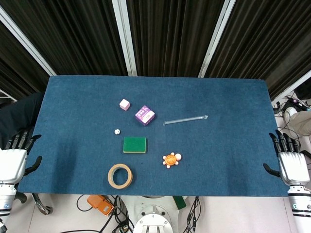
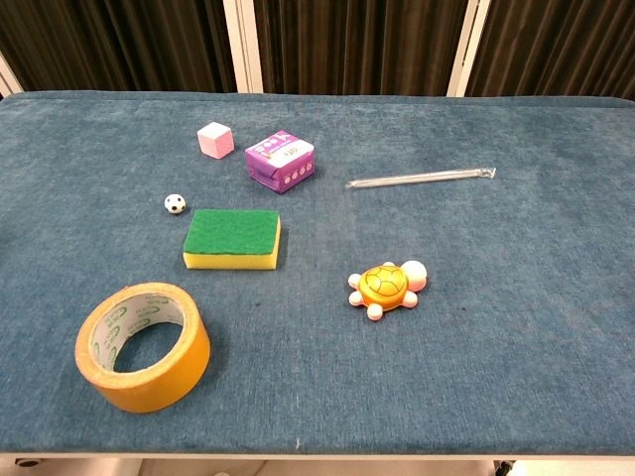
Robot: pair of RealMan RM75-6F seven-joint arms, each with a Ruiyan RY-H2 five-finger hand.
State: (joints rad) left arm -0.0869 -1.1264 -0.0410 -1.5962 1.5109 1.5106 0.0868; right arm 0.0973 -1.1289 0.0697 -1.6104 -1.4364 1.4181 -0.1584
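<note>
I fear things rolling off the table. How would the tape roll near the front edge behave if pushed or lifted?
The tape roll lies flat on its side on the blue cloth, so a push would probably slide it, not roll it. Tipped upright, it could roll. Its open centre probably makes it light and easy to hook.

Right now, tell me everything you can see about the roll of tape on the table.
The roll of tape is a wide ring with a yellow-orange outer wrap and a pale inner core bearing green print. It lies flat on its side, hole facing up, on the blue table cloth near the front edge, toward the left. Nothing touches it; the green-and-yellow sponge lies just behind it, apart.
</note>
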